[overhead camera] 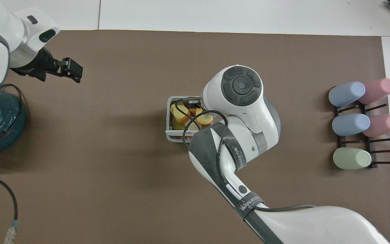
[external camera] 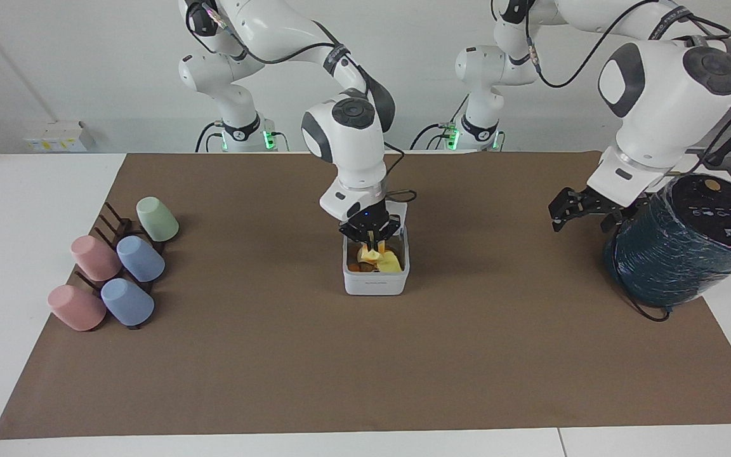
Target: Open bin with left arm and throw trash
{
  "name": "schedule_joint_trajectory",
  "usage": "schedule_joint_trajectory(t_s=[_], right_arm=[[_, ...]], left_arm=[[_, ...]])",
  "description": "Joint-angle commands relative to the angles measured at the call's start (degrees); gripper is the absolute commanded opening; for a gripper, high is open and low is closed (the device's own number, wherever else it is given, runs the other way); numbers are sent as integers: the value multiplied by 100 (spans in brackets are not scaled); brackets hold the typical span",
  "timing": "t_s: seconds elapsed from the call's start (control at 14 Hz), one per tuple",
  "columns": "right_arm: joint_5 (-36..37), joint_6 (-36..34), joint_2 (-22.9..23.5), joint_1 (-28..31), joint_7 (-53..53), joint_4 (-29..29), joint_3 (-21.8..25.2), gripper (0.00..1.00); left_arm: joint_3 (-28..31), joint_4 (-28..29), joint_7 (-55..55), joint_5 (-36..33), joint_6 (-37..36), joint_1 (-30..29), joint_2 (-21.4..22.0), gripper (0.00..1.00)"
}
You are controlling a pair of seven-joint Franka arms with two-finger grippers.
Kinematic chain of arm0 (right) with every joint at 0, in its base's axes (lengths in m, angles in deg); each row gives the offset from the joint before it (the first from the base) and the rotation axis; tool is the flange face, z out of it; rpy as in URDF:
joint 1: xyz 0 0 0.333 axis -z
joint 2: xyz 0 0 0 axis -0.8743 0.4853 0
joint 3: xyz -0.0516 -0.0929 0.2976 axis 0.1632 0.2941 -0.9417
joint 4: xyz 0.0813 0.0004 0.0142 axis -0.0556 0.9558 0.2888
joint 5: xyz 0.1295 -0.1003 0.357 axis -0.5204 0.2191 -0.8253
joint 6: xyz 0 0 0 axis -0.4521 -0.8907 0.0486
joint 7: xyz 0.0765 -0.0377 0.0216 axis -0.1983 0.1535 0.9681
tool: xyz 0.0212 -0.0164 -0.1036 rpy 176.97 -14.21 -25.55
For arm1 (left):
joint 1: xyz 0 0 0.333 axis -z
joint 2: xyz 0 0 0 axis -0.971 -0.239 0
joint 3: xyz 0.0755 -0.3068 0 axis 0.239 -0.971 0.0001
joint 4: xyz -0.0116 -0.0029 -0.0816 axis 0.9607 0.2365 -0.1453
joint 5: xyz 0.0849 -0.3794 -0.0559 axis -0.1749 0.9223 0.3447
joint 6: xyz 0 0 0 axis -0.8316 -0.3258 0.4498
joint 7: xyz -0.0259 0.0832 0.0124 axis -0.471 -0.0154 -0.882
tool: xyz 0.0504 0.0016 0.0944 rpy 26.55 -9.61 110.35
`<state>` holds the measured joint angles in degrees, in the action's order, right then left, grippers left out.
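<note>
The right gripper (external camera: 370, 236) pinches 1 yellow trash piece (external camera: 372, 251) over the open bin (external camera: 375, 282) (quite full); it might bounce out. The left gripper (external camera: 584, 208), spread, is still moving away toward its own end.

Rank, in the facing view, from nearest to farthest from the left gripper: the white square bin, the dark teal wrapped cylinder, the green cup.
From the left gripper, raised at its own end of the table:
1. Dark teal wrapped cylinder, right beside it.
2. White square bin, mid-table.
3. Green cup, at the right arm's end.
</note>
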<state>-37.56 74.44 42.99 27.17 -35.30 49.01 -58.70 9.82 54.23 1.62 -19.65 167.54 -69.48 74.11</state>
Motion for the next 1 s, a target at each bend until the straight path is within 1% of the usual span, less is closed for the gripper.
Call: schedule_joint_trajectory(t_s=[0.0,0.07,0.14,0.21,0.36,0.43,0.57,0.64,0.79,0.93], right_arm=[[80,51,84,48,-84,-133,-3,77],[115,59,75,66,-49,-133,-3,87],[159,94,58,118,-22,-133,-3,100],[160,243,23,153,-13,-55,6,100],[160,139,-126,399,92,24,6,100],[151,130,-353,556,214,277,6,100],[142,147,-863,908,888,953,6,100],[133,147,-1074,1049,1257,1200,6,100],[133,112,-1347,1313,1533,1395,6,100],[133,-106,-1594,1524,1516,1484,14,100]], left_arm=[[-76,210,-262,-96,-48,-151,235,100],[-85,280,-280,-96,13,-142,270,100],[-85,307,-272,-87,83,-133,271,100],[-85,316,-263,-70,136,-107,271,100],[-94,377,-228,-43,277,-98,279,100],[-94,413,-228,-43,295,-89,297,100],[-85,457,-228,-43,312,-89,323,100],[-85,457,-228,-43,338,-98,323,100],[-85,457,-228,-43,348,-98,323,100],[-85,457,-228,-43,348,-107,323,100]])
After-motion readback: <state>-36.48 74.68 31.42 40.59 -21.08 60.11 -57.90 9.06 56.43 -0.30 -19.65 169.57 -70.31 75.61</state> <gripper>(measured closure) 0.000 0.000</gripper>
